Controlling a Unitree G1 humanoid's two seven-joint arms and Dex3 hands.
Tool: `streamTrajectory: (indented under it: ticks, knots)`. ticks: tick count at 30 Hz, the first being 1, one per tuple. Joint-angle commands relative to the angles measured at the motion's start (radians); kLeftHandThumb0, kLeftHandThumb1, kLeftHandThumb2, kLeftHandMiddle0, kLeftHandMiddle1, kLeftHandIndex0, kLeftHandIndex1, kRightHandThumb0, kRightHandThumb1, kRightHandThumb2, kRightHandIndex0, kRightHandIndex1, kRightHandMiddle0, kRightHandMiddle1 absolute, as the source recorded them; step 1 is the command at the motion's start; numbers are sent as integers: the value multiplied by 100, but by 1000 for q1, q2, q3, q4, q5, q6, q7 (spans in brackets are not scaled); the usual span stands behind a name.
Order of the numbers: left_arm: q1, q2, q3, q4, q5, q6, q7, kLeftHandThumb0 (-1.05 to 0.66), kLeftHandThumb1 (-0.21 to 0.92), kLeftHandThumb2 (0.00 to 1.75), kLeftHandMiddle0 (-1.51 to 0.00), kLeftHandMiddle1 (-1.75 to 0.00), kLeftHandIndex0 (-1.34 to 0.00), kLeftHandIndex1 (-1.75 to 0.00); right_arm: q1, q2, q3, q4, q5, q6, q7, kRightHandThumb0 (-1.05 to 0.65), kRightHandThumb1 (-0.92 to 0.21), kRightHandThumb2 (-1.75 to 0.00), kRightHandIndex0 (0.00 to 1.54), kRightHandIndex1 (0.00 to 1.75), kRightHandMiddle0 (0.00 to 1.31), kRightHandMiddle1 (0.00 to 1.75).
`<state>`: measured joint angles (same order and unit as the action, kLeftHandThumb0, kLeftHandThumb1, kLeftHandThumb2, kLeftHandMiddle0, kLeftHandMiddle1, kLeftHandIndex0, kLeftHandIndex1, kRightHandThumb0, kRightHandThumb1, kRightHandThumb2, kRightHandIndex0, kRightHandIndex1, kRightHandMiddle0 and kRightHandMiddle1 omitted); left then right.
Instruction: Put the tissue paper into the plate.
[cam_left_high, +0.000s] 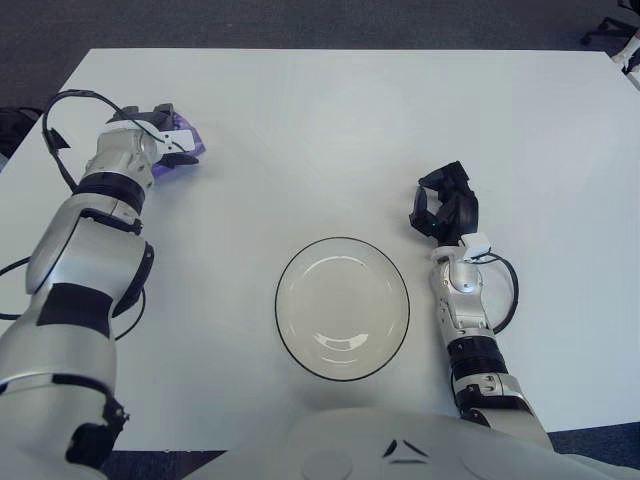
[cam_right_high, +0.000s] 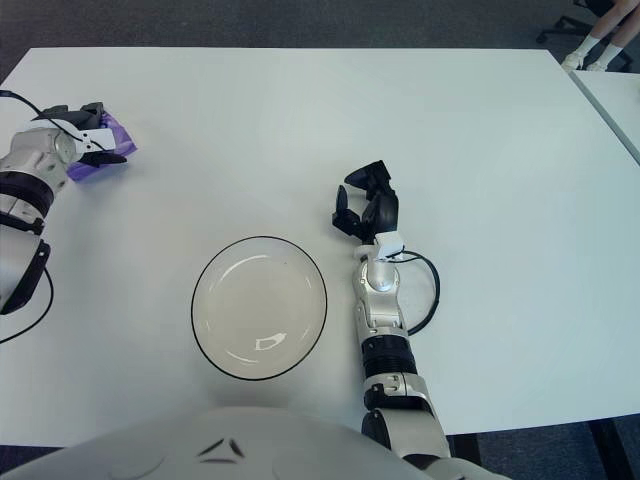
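Observation:
The tissue paper is a purple packet (cam_left_high: 189, 151) lying at the far left of the white table (cam_left_high: 330, 120). My left hand (cam_left_high: 160, 128) sits over its left end with the fingers curled around it, hiding most of the packet. The plate (cam_left_high: 278, 310) is a white dish with a dark rim, empty, near the front middle of the table and well to the right of the packet. My right hand (cam_left_high: 443, 205) shows just right of the plate, fingers loosely bent and holding nothing.
A black cable (cam_left_high: 55, 120) loops off my left wrist near the table's left edge. The dark floor (cam_left_high: 300, 20) lies beyond the far edge. A second white table's corner (cam_right_high: 615, 90) shows at the right.

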<state>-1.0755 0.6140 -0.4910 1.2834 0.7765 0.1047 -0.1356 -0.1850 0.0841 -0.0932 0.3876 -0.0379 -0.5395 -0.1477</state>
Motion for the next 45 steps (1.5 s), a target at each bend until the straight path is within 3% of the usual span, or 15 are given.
streamTrajectory:
  ticks: [1, 17, 23, 31, 33, 35, 37, 39, 41, 42, 45]
  knots:
    - [7, -14, -7, 31, -10, 9, -28, -105, 92, 37, 0, 0, 0, 0, 153, -19, -23, 135, 3, -18, -4, -41, -58, -99, 64, 155, 41, 175]
    - [67, -28, -13, 59, -30, 3, -32, -105, 92, 45, 0, 0, 0, 0, 154, -16, -27, 133, 18, -15, 0, -41, -57, -100, 63, 154, 41, 175]
    - [114, -46, 2, 71, -49, 7, -9, -105, 90, 39, 0, 0, 0, 0, 155, -17, -27, 129, 14, -10, -5, -41, -57, -100, 64, 154, 41, 175]
    - [153, -64, 62, 72, -116, 13, 43, -102, 82, 32, 0, 0, 0, 0, 158, -19, -27, 124, 18, -7, 0, -41, -57, -100, 64, 155, 42, 175]
    - [167, -67, 78, 72, -133, 10, 64, -97, 73, 44, 0, -4, 0, 0, 158, -20, -28, 124, 17, -7, 0, -41, -57, -100, 64, 155, 42, 175]
    - [177, -70, 91, 73, -147, 9, 86, -93, 63, 59, 0, -20, 0, 0, 158, -21, -27, 124, 14, -8, -2, -41, -57, -100, 64, 155, 42, 175]
    - [183, -73, 101, 72, -158, 10, 108, -85, 53, 74, 0, -47, 0, -8, 158, -22, -28, 124, 12, -9, -4, -41, -57, -100, 64, 155, 42, 175]
    - [195, -82, 117, 71, -173, 12, 147, -79, 45, 83, 0, -71, 0, -32, 157, -23, -28, 125, 13, -8, -3, -41, -57, -100, 64, 155, 42, 175]
    - [215, -98, 143, 69, -198, 19, 204, -61, 29, 104, -5, -112, 0, -98, 157, -23, -29, 126, 14, -9, -2, -41, -57, -100, 64, 156, 42, 175]
    - [234, -116, 166, 66, -219, 28, 243, -58, 27, 108, -5, -119, 0, -109, 157, -23, -29, 127, 15, -10, -2, -41, -57, -100, 64, 156, 42, 175]
    - [263, -139, 214, 66, -262, 38, 308, 10, 34, 115, -41, -152, -6, -151, 156, -23, -30, 128, 16, -11, -1, -41, -57, -101, 65, 156, 42, 175]
